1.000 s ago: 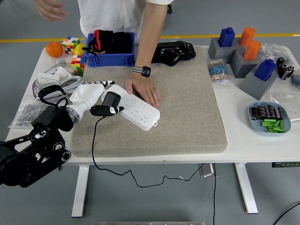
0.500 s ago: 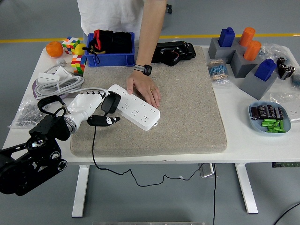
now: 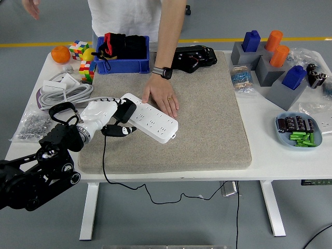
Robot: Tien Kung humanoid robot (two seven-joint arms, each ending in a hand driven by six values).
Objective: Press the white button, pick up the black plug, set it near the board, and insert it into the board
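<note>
I see my left hand (image 3: 111, 118) gripping the black plug (image 3: 125, 111) at the left end of the white power strip (image 3: 151, 118); it may be partly seated. A person's hand (image 3: 162, 97) presses the strip's far side.

The person (image 3: 136, 15) is cut off at the top edge; plug (image 3: 125, 110) prongs seem hidden against the board (image 3: 150, 118).

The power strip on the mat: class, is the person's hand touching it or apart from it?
Touching. The head view shows the person's hand lying flat on the power strip, fingers over its far edge, no gap.
</note>
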